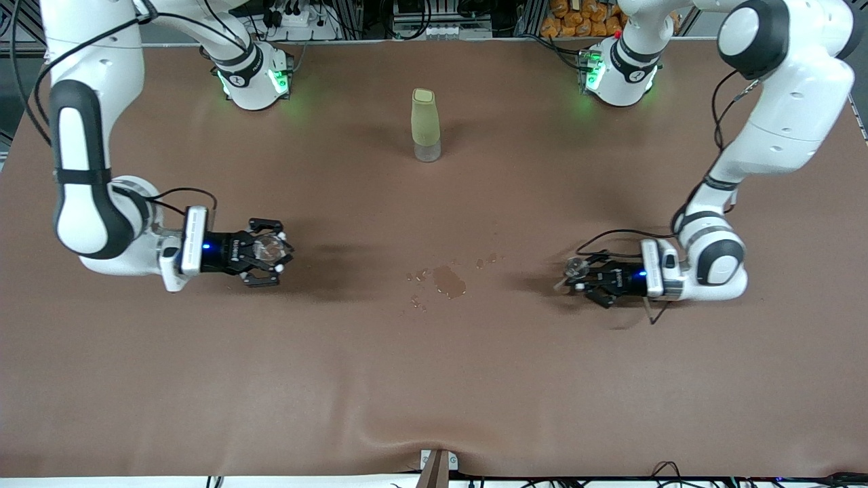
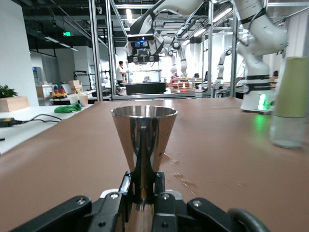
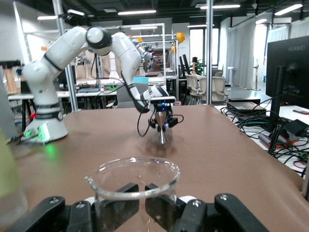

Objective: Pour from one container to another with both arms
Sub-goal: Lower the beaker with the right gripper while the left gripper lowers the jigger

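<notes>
- The clear glass beaker [image 3: 133, 191] with a pouring lip is cut off below in the right wrist view; the right gripper [image 1: 271, 252] clamps it upright at the right arm's end of the brown cloth-covered desk [image 1: 434, 379].
- The left gripper [image 1: 576, 276] pinches the waist of a shiny double-cone steel jigger [image 2: 144, 145], at the left arm's end.
- A pale green-sleeved bottle [image 1: 425, 125] stands between the bases.
- Wet spill patches [image 1: 447, 279] darken the desk.

Brown counter [image 1: 434, 379] cover, slightly wrinkled at the edge nearest the front camera. Small wet patch [image 1: 449, 280] with scattered droplets mid-counter. Tall bottle [image 1: 425, 125] with pale green sleeve and clear base stands upright, farther from the camera than the wet patch, well apart from it.
</notes>
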Robot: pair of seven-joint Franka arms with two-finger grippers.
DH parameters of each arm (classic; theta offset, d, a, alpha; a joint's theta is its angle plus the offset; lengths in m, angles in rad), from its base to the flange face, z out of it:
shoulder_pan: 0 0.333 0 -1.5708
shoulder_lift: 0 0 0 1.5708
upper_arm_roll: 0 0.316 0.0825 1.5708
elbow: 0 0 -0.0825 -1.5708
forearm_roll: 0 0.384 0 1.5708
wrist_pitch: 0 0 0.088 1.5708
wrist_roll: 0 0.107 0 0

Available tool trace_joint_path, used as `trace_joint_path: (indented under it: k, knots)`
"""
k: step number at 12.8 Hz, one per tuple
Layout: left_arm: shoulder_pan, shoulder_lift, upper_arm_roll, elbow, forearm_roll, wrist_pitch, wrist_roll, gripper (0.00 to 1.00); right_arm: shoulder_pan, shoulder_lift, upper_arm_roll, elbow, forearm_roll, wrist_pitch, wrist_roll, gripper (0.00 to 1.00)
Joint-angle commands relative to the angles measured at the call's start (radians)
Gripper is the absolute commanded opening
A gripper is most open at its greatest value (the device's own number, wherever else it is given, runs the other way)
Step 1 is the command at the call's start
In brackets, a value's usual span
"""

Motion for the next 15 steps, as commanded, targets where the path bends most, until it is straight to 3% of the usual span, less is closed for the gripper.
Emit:
trace_joint_path:
  k: [1, 6, 8, 10, 15]
  knots:
    - [0.093, 0.003, -0.013, 0.007, 0.092, -0.054, -0.038, 0.00, -0.092, 0.031, 0.015, -0.001, -0.064, -0.050, -0.144, 0.00]
    - [0.193, 0.040, -0.013, 0.023, 0.171, -0.075, -0.108, 0.00, -0.224, 0.152, 0.015, 0.001, -0.096, -0.142, -0.335, 0.00]
    - [0.196, 0.074, -0.010, 0.049, 0.171, -0.116, -0.114, 0.00, -0.258, 0.200, 0.016, -0.001, -0.096, -0.158, -0.397, 0.00]
    - [0.196, 0.079, 0.042, 0.074, 0.193, -0.162, -0.136, 0.00, -0.287, 0.232, 0.016, -0.001, -0.098, -0.158, -0.445, 0.00]
    - [0.207, 0.088, 0.059, 0.074, 0.214, -0.186, -0.134, 0.00, -0.341, 0.309, 0.021, 0.007, -0.116, -0.153, -0.555, 0.00]
